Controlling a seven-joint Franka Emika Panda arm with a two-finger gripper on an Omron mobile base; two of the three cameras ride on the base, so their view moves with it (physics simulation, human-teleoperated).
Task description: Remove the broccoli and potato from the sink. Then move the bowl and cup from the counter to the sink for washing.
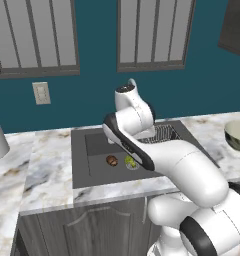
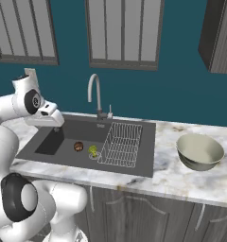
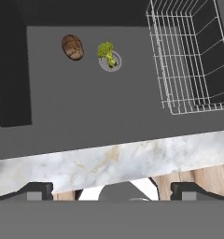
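One marble surface (image 2: 181,177) runs across the middle of both base views and shows as a pale band across the lower half of the hand view. One sink (image 2: 68,137), a dark rectangular basin, sits recessed in it; its long axis runs left to right in the frame, with a single curved faucet (image 2: 93,92) rising at its back edge in the right base view. One wire rack (image 2: 121,144) stands in the right end of the basin, at the upper right of the hand view.

One bowl (image 2: 199,151) rests upright on the surface at the right of the right base view, well apart from the sink, its opening facing up.

One potato (image 3: 72,47) lies on the sink floor at the upper left of the hand view, its long axis running roughly top to bottom in that frame. One broccoli (image 3: 106,51) lies just beside it to the right, over the round drain (image 3: 111,61), head toward the upper left and pale stem pointing lower right.

The pincer (image 3: 111,190) hangs above the near edge of the surface, its two tips set wide apart at the bottom of the hand view, holding nothing.
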